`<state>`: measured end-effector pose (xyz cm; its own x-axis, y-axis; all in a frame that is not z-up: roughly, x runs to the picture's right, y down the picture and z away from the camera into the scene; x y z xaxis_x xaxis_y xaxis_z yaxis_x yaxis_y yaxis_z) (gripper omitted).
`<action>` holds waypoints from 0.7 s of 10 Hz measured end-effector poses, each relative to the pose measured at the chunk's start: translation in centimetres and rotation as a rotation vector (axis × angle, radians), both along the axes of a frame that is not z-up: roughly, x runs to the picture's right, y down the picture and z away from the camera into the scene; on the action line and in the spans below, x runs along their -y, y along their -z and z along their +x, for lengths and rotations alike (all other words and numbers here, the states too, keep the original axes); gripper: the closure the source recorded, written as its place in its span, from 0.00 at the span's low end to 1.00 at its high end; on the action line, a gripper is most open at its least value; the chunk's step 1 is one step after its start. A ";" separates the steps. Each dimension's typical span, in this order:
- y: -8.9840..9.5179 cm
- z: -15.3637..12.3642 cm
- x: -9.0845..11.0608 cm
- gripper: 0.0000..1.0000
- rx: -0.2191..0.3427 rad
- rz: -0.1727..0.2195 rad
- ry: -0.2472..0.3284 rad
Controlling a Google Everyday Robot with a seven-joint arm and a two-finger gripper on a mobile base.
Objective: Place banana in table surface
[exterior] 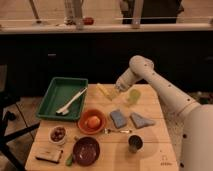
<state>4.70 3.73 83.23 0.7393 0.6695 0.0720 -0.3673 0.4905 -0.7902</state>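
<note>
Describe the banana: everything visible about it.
The banana is small, pale yellow, nearly straight and smooth-looking. It sits slantwise at the far side of the table, between the green tray and the yellow-green cup. The claw is near its right end. Whether they touch, or whether the banana rests on the wood, cannot be told.

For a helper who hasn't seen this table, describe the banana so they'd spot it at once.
On the tan plank table, look at the far side, just right of the green tray. The banana is there, the robot's tool close by on its right. It is pale yellow, slim and nearly straight, unlike the rounded yellow-green cup beyond the tool.
</note>
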 end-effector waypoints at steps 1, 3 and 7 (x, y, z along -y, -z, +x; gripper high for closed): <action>-0.1 0.1 0.0 0.98 0.003 0.000 -0.005; -0.4 0.2 0.0 0.98 0.010 0.000 -0.013; -1.1 0.5 -0.2 0.98 0.022 0.001 -0.029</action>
<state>5.22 3.89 84.36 0.7178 0.6906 0.0889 -0.3637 0.4807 -0.7979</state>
